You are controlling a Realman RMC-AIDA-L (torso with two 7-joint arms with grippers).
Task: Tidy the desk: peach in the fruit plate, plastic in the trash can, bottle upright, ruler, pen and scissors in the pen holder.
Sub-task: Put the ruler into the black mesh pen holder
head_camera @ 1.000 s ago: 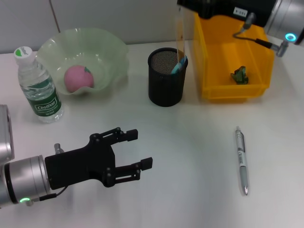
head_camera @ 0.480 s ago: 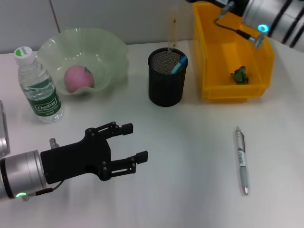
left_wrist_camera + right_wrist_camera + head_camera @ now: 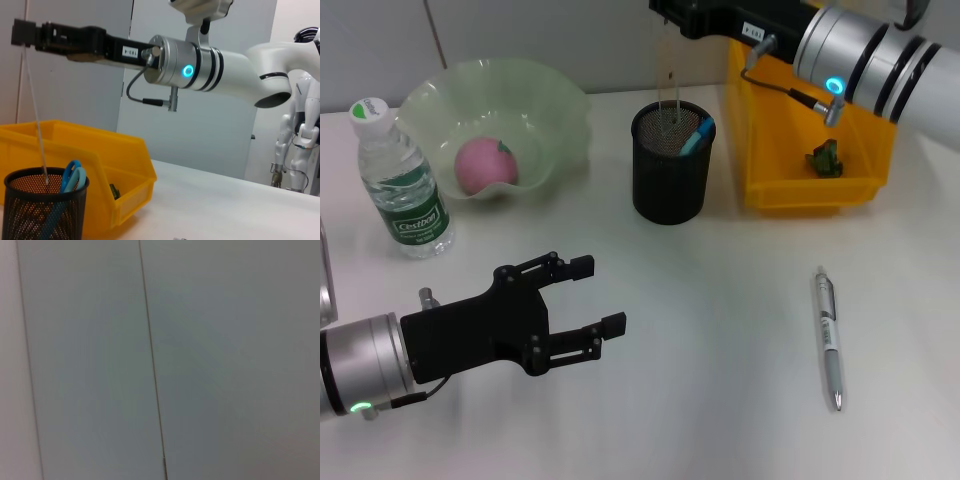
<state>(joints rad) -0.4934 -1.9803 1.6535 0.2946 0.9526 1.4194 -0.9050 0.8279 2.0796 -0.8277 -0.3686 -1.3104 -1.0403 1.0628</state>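
Observation:
My right gripper (image 3: 663, 14) hangs above the black mesh pen holder (image 3: 668, 190), shut on a clear ruler (image 3: 667, 75) whose lower end dips into the holder's mouth. In the left wrist view the same gripper (image 3: 21, 36) holds the ruler (image 3: 36, 125) over the holder (image 3: 42, 210). Blue-handled scissors (image 3: 696, 138) stand in the holder. A silver pen (image 3: 830, 340) lies on the table at the right. The pink peach (image 3: 485, 165) sits in the green fruit plate (image 3: 555, 110). The bottle (image 3: 400, 180) stands upright. My left gripper (image 3: 588, 297) hovers open over the near table.
A yellow bin (image 3: 760, 120) stands right of the pen holder with a crumpled green piece of plastic (image 3: 823, 158) inside. The right wrist view shows only a wall.
My right arm has carried the ruler leftward over the mouth of the pen holder. The left gripper has drifted slightly left and away from me.

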